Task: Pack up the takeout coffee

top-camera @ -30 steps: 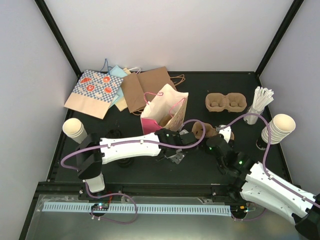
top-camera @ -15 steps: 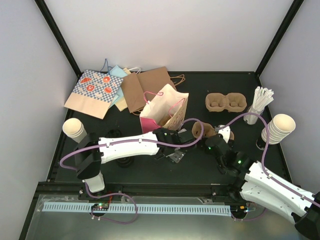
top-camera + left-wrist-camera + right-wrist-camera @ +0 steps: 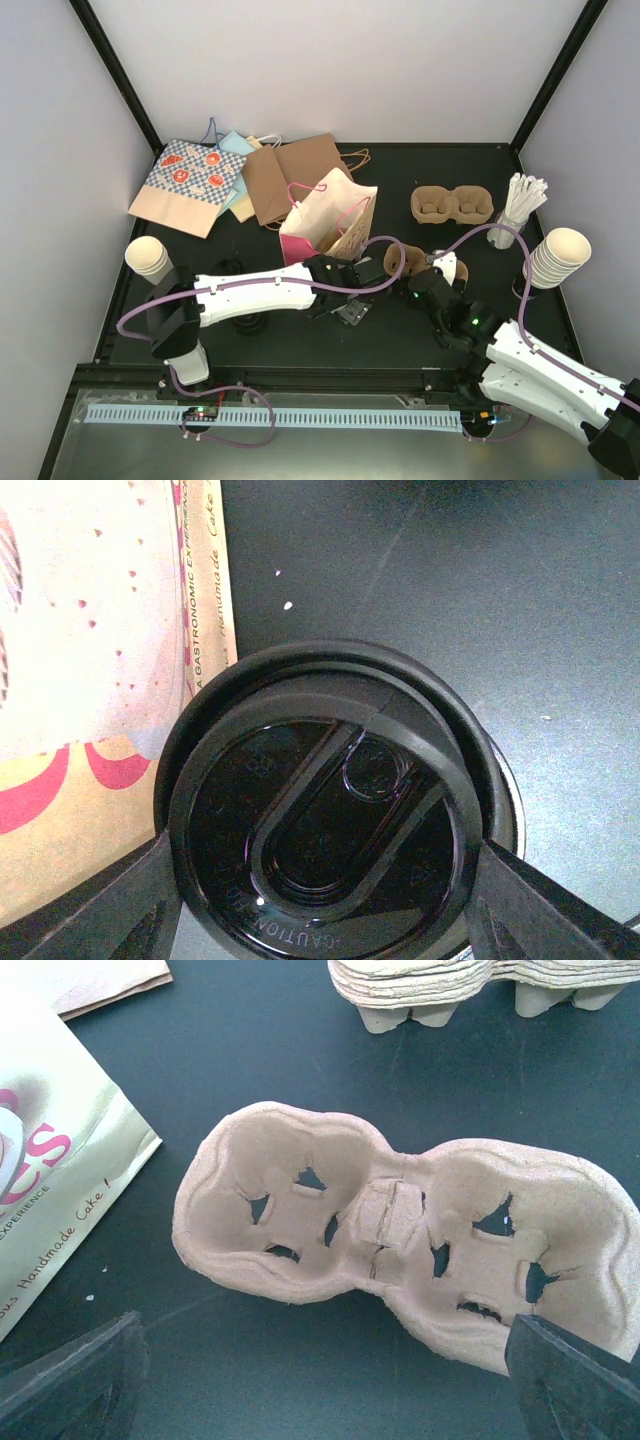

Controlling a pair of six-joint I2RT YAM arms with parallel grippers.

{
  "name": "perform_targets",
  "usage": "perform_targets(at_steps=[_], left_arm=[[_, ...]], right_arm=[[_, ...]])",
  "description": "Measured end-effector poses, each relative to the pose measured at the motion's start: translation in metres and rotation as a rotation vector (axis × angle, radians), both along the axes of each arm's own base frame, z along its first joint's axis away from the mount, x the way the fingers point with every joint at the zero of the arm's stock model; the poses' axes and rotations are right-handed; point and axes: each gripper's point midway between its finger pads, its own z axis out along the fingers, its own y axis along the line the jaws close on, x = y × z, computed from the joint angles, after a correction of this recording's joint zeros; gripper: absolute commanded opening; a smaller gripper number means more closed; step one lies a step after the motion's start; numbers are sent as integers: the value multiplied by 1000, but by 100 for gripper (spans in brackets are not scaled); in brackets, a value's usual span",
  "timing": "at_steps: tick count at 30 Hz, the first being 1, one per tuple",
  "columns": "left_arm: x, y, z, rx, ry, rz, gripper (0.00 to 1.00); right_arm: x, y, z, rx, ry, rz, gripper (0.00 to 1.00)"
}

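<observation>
A takeout coffee, of which only the black lid (image 3: 320, 820) shows, fills the left wrist view. My left gripper (image 3: 320, 880) is shut on it, with a finger (image 3: 120, 900) pressed against each side of the lid. From above, this gripper (image 3: 352, 276) sits just in front of the pink and white paper bag (image 3: 325, 225) and hides the cup. My right gripper (image 3: 320, 1375) stands open on the near side of an empty two-cup pulp carrier (image 3: 400, 1250), with nothing between its fingers. In the top view the right gripper (image 3: 425, 288) is by the carrier (image 3: 405, 262).
A stack of carriers (image 3: 452, 205) lies at the back right. Stacks of lidless cups stand at the left (image 3: 150, 258) and right (image 3: 555, 258). A holder of wrapped sticks (image 3: 520, 205) is near the right stack. Flat paper bags (image 3: 215, 180) lie at the back left.
My left gripper has stayed still with the coffee in it. My right arm has crept a little forward and left toward the carrier.
</observation>
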Motion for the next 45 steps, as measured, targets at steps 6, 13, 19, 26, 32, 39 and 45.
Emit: perform_targets(at_steps=[6,13,19,26,32,39,45], left_arm=[[0,0,0,1,1,-2,67],[-3,2,2,3,11,-5,67],[-8,4,13,-22,31,-14,67],[-13,2,15,-39,54,-24,67],[-15,1,14,-41,66,-29,67],[-14,1,7,-22,72,-27,67],[-14,1,4,-13,76,-27,67]], right_arm=[[0,0,0,-1,0,3,100],[0,1,0,0,0,6,100],[0,1,-1,-2,3,7,100],[0,1,-1,-4,4,8,100],[0,1,-1,-4,4,8,100],[0,1,-1,-3,4,8,100],[0,1,-1,-3,4,8,100]])
